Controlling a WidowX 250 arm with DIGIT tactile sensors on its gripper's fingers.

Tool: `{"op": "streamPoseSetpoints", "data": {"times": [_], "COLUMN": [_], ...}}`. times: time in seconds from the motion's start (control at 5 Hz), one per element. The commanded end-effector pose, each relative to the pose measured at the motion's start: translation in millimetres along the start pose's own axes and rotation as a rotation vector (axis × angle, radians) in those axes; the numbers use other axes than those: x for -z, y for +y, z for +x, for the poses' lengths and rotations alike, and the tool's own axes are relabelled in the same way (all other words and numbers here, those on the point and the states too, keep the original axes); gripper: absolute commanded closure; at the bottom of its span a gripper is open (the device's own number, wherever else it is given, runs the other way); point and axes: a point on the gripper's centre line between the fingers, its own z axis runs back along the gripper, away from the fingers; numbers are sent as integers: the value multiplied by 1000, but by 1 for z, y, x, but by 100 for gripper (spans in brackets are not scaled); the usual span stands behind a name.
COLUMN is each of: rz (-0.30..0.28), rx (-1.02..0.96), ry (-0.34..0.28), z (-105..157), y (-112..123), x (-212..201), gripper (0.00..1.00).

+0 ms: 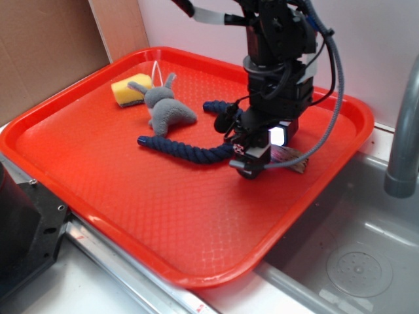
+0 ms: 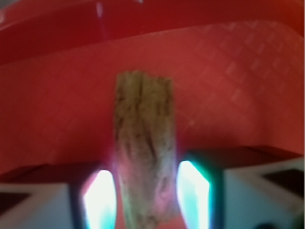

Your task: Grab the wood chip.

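Wrist view is blurry w/ motion smear, so we can't read fine grain or edges; the bottom of the frame cuts off the near end of the wood chip (image 2: pixel 144 148) and most of the gripper (image 2: pixel 147 198). Its fingers (image 2: pixel 99 198) show only as glowing pale patches w/ teal edges, left & right of the chip. In the exterior view the arm blocks part of the chip (image 1: pixel 292 159); we see a tan-brown piece poking out to the right of the gripper (image 1: pixel 256 159), low over the red tray (image 1: pixel 98 170).

The chip sits between the two fingers, running lengthwise away from the wrist camera, its far end squared off against the tray's textured floor. The gripper looks partly spread around it; each finger is just beside a chip edge, but blur keeps us from telling whether they actually touch or pinch it, or whether the chip rests on the tray or is off it.

Elsewhere on the tray: dark blue rope (image 1: pixel 190 149) curving toward the gripper, its middle bend hidden behind it; grey plush bunny (image 1: pixel 167 108) touching a yellow sponge (image 1: pixel 129 90). Sink (image 1: pixel 357 255) lies to the right, w/ a grey faucet pipe (image 1: pixel 402 137) cut off by the frame.
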Motion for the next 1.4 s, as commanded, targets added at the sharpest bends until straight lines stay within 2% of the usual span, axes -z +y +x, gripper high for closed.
{"op": "streamPoseSetpoints", "data": {"times": [0.0, 0.2, 0.4, 0.6, 0.8, 1.0, 1.2], "rz": [30, 99, 124, 137, 123, 84, 50], "rx": [-5, -181, -427, -679, -928, -1178, -1429], "ry": [-10, 51, 86, 60, 85, 84, 34], "z": [12, 0, -17, -37, -62, -85, -112], "y": [-4, -2, 6, 8, 7, 3, -10], "x": [-11, -31, -62, -90, -117, -138, -156], "gripper": [100, 100, 100, 100, 100, 100, 100]}}
